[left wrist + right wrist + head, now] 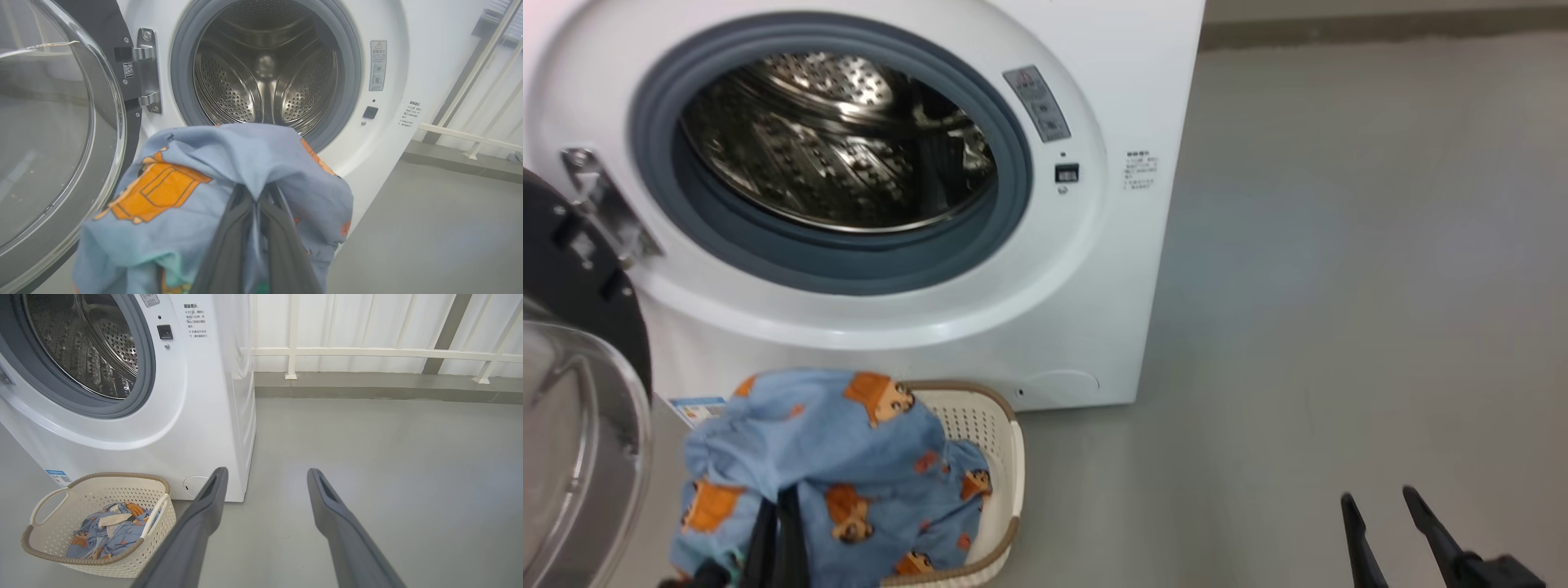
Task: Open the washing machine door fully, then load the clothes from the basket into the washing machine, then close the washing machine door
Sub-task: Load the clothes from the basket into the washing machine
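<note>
The washing machine (1111, 269) stands with its steel drum (841, 139) exposed. Its door (580, 269) hangs swung open at the left, glass bowl toward me, and also shows in the left wrist view (49, 122). My left gripper (774, 500) is shut on the light blue clothes (849, 457), held bunched above the cream basket (1006, 457). In the left wrist view the clothes (245, 163) drape over the fingers (229, 245), just before the drum mouth (265, 73). More blue fabric (110, 535) lies in the basket (163, 522). My right gripper (1378, 496) stands open and empty over the floor (266, 471).
Grey floor (1339, 286) stretches to the right of the machine. A white railing (367, 353) on a raised kerb (367, 386) runs behind it. The open door takes up the space left of the basket.
</note>
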Robot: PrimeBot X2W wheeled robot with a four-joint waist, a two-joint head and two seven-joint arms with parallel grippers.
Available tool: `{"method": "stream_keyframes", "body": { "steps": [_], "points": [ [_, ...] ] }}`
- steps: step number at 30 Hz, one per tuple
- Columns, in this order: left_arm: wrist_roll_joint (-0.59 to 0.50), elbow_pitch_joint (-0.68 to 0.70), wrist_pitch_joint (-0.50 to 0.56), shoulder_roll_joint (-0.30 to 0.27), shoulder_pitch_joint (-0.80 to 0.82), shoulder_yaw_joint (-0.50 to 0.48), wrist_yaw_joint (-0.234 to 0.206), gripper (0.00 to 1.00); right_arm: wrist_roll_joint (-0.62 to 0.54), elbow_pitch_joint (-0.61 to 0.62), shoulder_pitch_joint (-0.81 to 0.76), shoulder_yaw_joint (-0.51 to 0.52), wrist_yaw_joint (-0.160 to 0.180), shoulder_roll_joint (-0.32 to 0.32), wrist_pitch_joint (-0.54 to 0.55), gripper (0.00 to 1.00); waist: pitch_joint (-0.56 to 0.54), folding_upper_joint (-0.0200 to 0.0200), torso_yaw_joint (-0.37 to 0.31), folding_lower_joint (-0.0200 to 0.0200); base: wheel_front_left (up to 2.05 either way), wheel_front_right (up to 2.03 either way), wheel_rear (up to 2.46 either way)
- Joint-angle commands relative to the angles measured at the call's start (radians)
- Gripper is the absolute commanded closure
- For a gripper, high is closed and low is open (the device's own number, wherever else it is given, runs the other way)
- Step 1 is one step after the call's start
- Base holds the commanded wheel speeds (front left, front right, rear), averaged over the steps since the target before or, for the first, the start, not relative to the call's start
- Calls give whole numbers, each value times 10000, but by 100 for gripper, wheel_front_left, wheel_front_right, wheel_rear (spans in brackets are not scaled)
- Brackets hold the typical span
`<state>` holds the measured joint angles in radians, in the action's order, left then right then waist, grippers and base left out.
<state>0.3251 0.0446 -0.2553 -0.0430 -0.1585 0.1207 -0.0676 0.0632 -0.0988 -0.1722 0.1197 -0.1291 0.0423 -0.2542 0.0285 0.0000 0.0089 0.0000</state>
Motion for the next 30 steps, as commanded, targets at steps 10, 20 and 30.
{"method": "stream_keyframes", "body": {
  "steps": [10,20,30],
  "points": [
    [-58,-1000,-65,-78,3171,-642,-359,100,505,117,1739,-446,-16,85,-76,0,2355,0,-1150,0,0,0,0],
    [-386,-2531,-65,-908,6221,-1569,-249,100,1442,-308,2860,-1192,-16,81,-76,0,3868,0,-2439,0,0,0,0],
    [-751,-5167,29,-2136,9503,-1778,-307,100,1926,-635,3658,-1890,-16,80,-76,0,5176,0,-3382,0,0,0,0]
  ]
}}
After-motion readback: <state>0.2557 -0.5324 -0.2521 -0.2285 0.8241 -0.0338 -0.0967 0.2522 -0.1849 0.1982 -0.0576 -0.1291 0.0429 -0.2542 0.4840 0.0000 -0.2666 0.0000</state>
